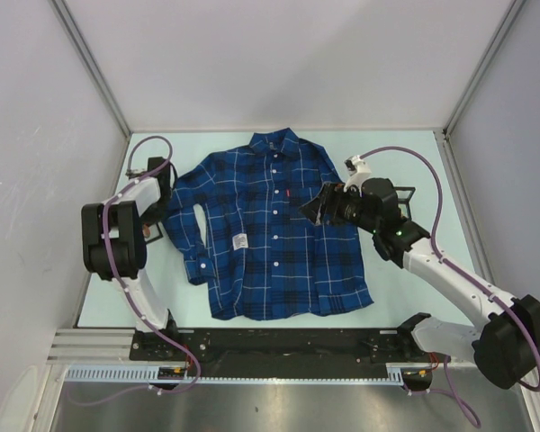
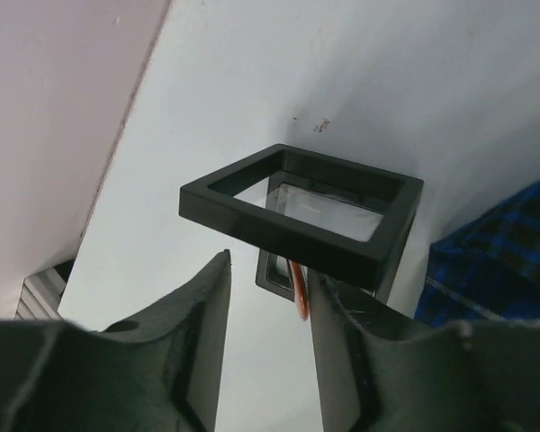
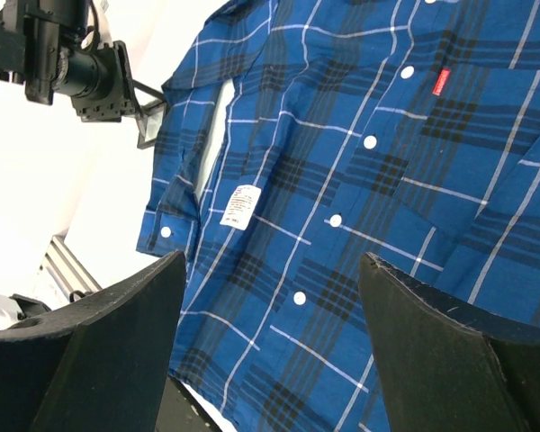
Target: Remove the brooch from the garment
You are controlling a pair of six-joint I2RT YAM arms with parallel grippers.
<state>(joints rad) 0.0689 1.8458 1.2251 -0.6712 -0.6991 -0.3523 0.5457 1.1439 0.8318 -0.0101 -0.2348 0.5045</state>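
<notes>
The garment (image 1: 261,243), a dark blue plaid shirt, lies flat and face up in the middle of the table, its white tag (image 3: 238,206) on the left front about mid-body. My left gripper (image 2: 270,270) is off the shirt's left sleeve, low over the table, its jaws apart. A thin orange piece, seemingly the brooch (image 2: 300,290), rests against the inner face of the right finger, and the left finger stands clear of it. My right gripper (image 3: 272,261) hovers wide open over the shirt's right front (image 3: 342,180) with nothing between its fingers.
A black square frame (image 2: 225,202) with a clear pane stands tilted just beyond the left fingers. Another black frame (image 1: 405,192) sits behind the right arm. Grey walls close in the table on three sides, and the left wall (image 2: 54,135) runs close by the left gripper.
</notes>
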